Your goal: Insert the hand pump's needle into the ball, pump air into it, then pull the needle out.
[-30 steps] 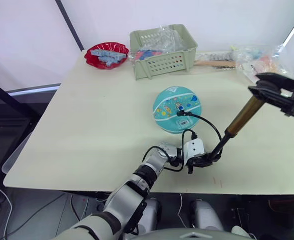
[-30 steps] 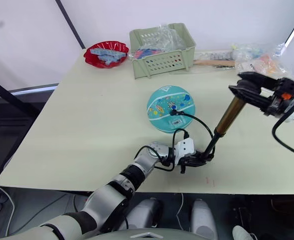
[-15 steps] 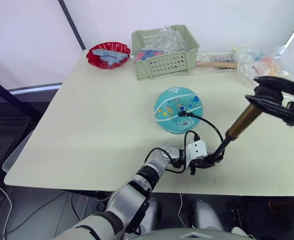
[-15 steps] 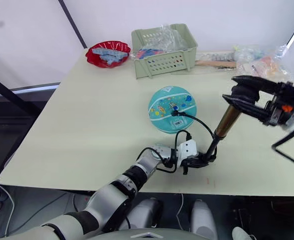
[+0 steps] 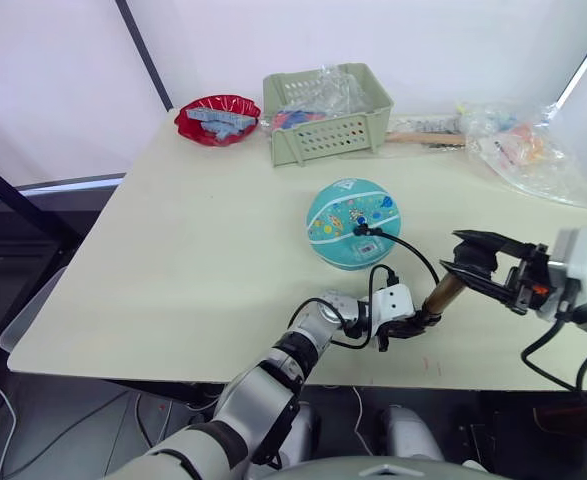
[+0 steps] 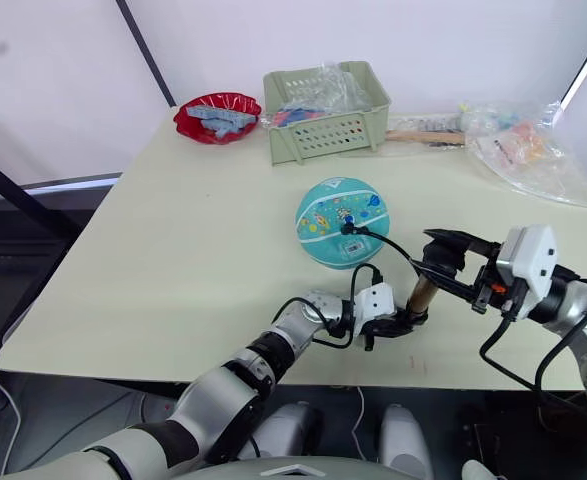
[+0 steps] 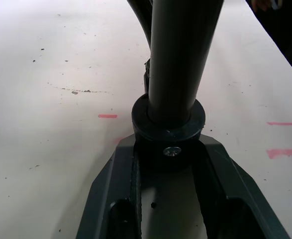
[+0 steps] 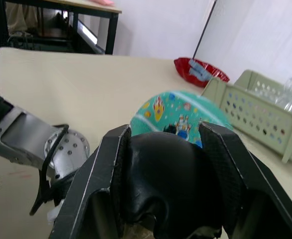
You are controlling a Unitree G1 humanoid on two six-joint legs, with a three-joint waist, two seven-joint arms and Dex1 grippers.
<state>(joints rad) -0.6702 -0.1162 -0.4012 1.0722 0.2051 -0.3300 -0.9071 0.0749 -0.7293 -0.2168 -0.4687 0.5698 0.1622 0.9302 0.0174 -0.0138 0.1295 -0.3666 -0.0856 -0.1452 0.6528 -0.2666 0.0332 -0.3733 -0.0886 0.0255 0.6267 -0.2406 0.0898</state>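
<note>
The teal ball (image 5: 354, 222) rests at the table's middle. The needle's black fitting (image 5: 359, 230) sits on the ball's near side, the needle itself hidden inside. A thin black hose (image 5: 414, 251) loops from there to the hand pump (image 5: 440, 296), which leans right near the table's front edge. My left gripper (image 5: 411, 323) is shut on the pump's black foot (image 7: 168, 125), pinning it to the table. My right gripper (image 5: 472, 264) is shut on the black T-handle (image 8: 161, 179), low over the short visible stretch of gold barrel.
A green basket (image 5: 325, 108) with plastic-wrapped items and a red bowl (image 5: 216, 116) stand at the table's back left. Crinkled plastic bags (image 5: 525, 152) and a wooden stick (image 5: 423, 137) lie at the back right. Red marks (image 7: 107, 116) dot the table near the pump's foot.
My right gripper has pushed the T-handle down and toward me, so much less of the pump's length shows. The left gripper, ball and hose have stayed put.
</note>
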